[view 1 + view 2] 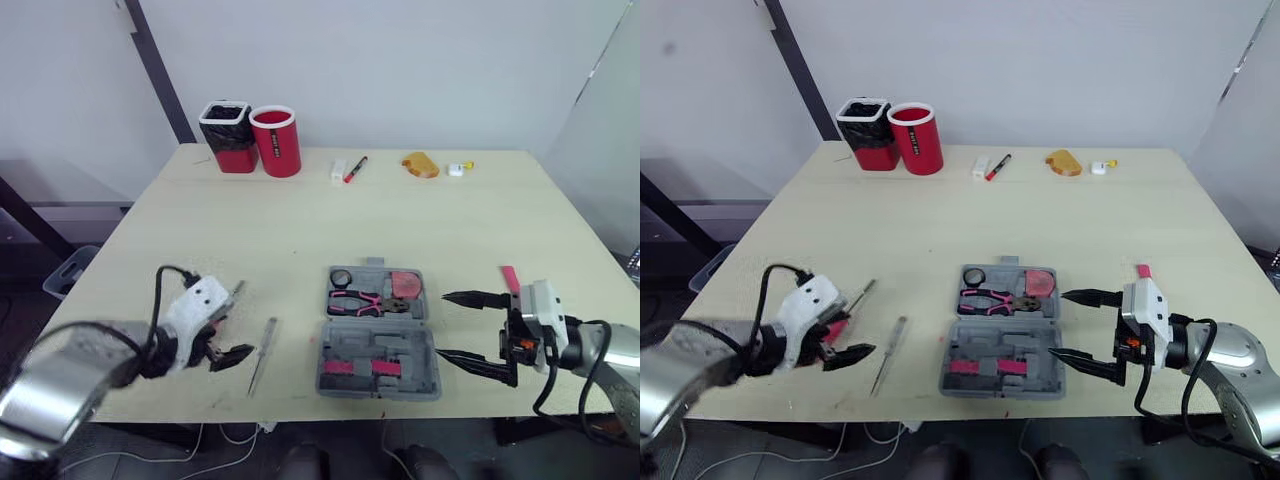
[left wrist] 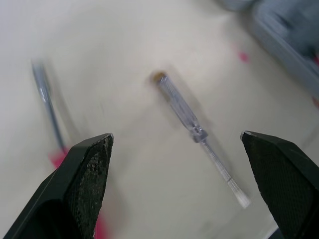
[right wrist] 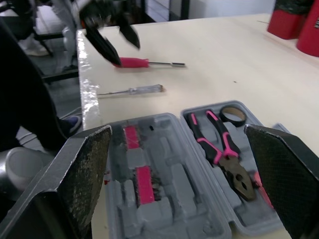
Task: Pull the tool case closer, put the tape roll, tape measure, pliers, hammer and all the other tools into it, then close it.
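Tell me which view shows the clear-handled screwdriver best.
Left wrist view: the clear-handled screwdriver lies whole, close, tip to handle. Both eye views show it as a thin sliver left of the tool case; the right wrist view shows it small beyond the case.

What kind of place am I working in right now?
Probably an office or lab room: a pale table against a plain white wall, a red cup and marker at its far edge, an open tool case nearer.
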You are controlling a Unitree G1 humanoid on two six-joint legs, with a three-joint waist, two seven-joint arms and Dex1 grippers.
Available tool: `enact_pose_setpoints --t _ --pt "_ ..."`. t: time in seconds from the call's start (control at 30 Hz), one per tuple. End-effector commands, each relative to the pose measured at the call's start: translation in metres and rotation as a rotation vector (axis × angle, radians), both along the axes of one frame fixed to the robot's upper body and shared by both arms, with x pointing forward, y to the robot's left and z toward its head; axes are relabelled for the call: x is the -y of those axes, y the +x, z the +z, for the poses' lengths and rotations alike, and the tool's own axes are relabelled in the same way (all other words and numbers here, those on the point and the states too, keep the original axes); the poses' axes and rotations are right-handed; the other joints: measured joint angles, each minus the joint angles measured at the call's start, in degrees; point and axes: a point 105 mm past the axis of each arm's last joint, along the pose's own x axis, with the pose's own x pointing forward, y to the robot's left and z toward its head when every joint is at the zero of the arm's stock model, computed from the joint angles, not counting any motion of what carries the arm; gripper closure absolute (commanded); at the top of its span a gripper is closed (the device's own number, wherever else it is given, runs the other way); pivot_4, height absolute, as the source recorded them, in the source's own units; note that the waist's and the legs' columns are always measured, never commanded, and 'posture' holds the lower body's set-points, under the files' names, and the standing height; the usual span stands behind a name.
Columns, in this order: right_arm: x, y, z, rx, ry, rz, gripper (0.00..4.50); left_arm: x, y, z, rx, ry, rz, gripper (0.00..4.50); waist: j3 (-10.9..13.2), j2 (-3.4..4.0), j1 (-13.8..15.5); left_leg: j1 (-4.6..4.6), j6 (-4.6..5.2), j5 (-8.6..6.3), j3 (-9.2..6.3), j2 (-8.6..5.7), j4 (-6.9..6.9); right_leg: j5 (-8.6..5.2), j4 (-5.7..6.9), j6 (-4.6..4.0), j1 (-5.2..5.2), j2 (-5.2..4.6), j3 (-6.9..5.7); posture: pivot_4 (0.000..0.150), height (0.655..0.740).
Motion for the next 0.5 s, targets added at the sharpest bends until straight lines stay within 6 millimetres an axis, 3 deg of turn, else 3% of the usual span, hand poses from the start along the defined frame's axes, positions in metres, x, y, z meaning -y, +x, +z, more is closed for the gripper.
enact_pose_setpoints --t 0.03,0.17,0.27,0.5 --pt "0.000 -0.003 0.011 0.068 0.007 -0.006 0.00 0.006 0.009 0.012 0.002 0.199 -0.381 0.12 0.04 0.07 -0.04 -0.02 0.00 0.00 0.03 -0.01 0.00 0.00 0.00 0.00 0.00 -0.02 0.02 0.150 0.7400" --pt "0.001 -0.002 0.008 0.067 0.009 -0.013 0.00 -0.001 0.029 0.031 0.016 0.479 -0.791 0.12 0.08 0.01 0.18 -0.08 0.00 0.00 0.35 0.02 -0.07 0.01 -0.06 -0.01 -0.02 0.08 -0.03 0.150 0.7400" --pt "0.000 0.001 0.007 0.066 0.010 -0.014 0.00 0.000 0.043 0.034 0.041 0.637 -1.045 0.12 0.07 0.03 0.25 -0.11 0.01 0.01 0.38 0.02 -0.03 0.01 -0.06 -0.01 0.00 0.12 -0.03 0.150 0.7400" --pt "0.004 0.000 0.005 0.049 0.006 -0.012 0.00 0.026 0.051 0.029 0.142 0.825 -1.512 0.12 0.08 -0.11 0.06 -0.21 0.04 0.01 0.44 0.01 0.04 0.02 -0.11 0.02 0.03 0.14 0.02 0.150 0.7400"
